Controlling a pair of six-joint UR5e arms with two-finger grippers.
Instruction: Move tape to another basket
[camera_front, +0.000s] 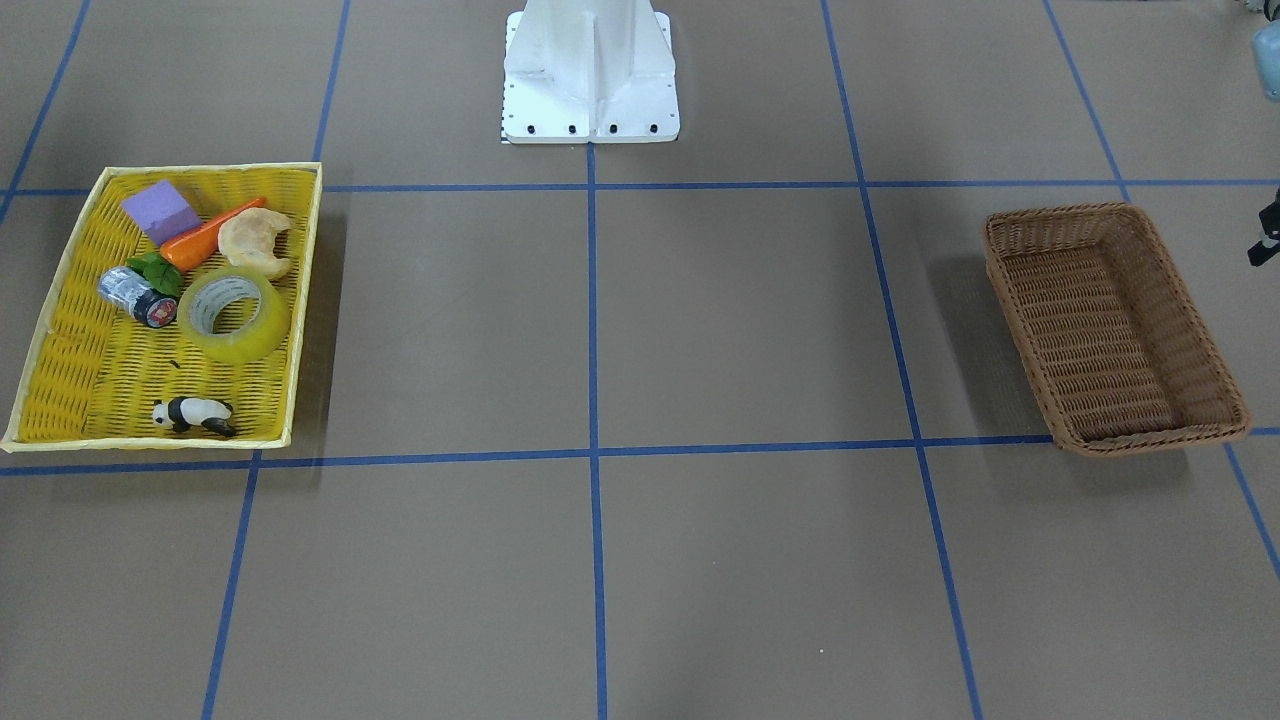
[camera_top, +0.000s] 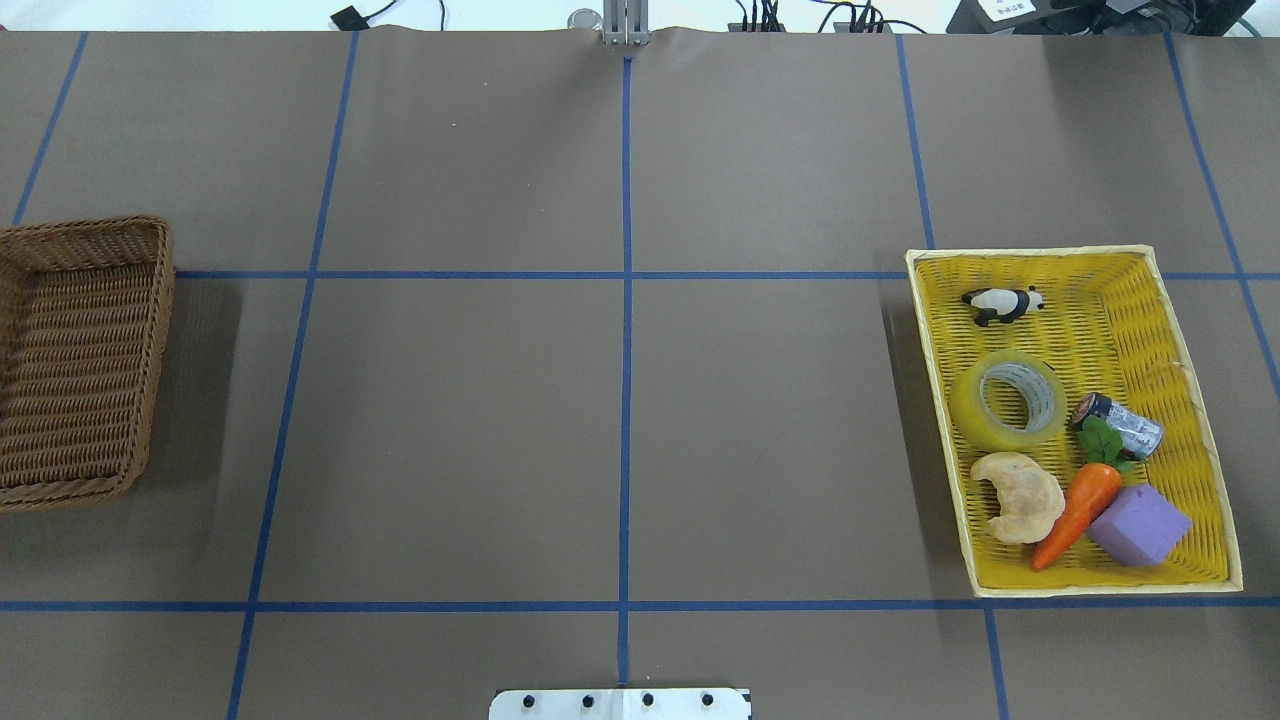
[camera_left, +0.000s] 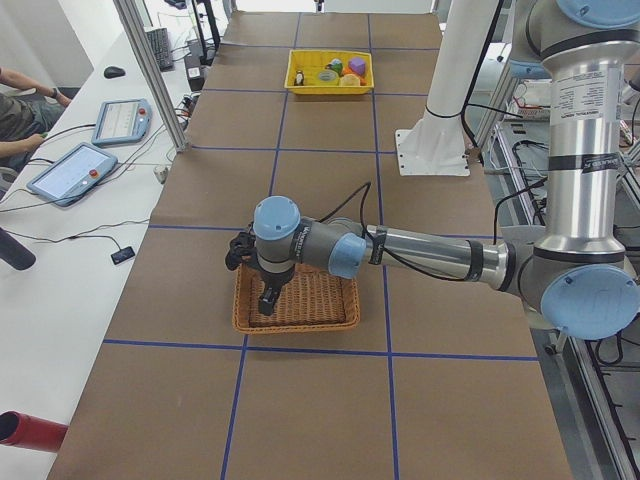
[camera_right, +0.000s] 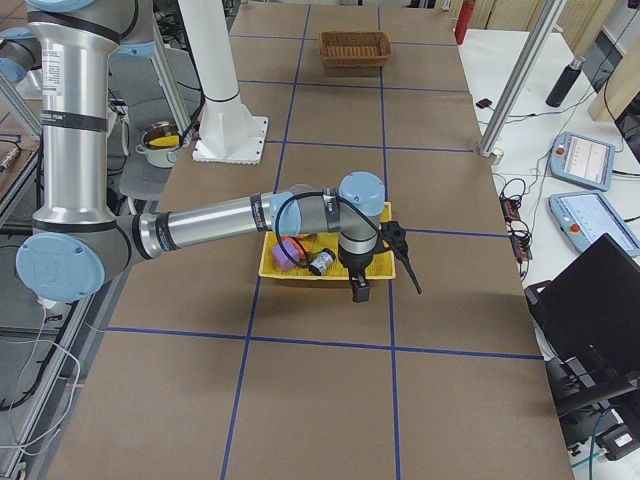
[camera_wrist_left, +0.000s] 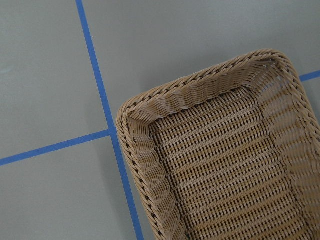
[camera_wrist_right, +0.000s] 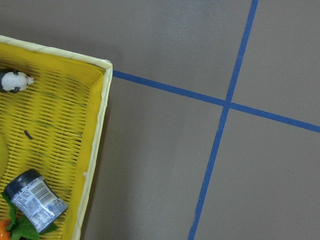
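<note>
The tape (camera_front: 235, 315), a translucent yellow roll with a white core, lies flat in the yellow woven basket (camera_front: 100, 380) among other items. It also shows in the overhead view (camera_top: 1008, 400). The brown wicker basket (camera_front: 1100, 340) stands empty at the table's other end (camera_top: 80, 360). My left gripper (camera_left: 267, 300) hangs over the brown basket; the left wrist view looks down on that basket's corner (camera_wrist_left: 225, 165). My right gripper (camera_right: 359, 290) hangs beside the yellow basket's outer edge (camera_wrist_right: 95, 150). Both grippers are open.
In the yellow basket lie a silver-and-black cylinder (camera_front: 138, 296), a carrot (camera_front: 205, 238), a croissant (camera_front: 255, 242), a purple block (camera_front: 160, 210) and a panda figure (camera_front: 195, 413). The white robot base (camera_front: 590, 70) stands at the table's middle. Operators' tablets (camera_left: 70, 170) lie beside the table.
</note>
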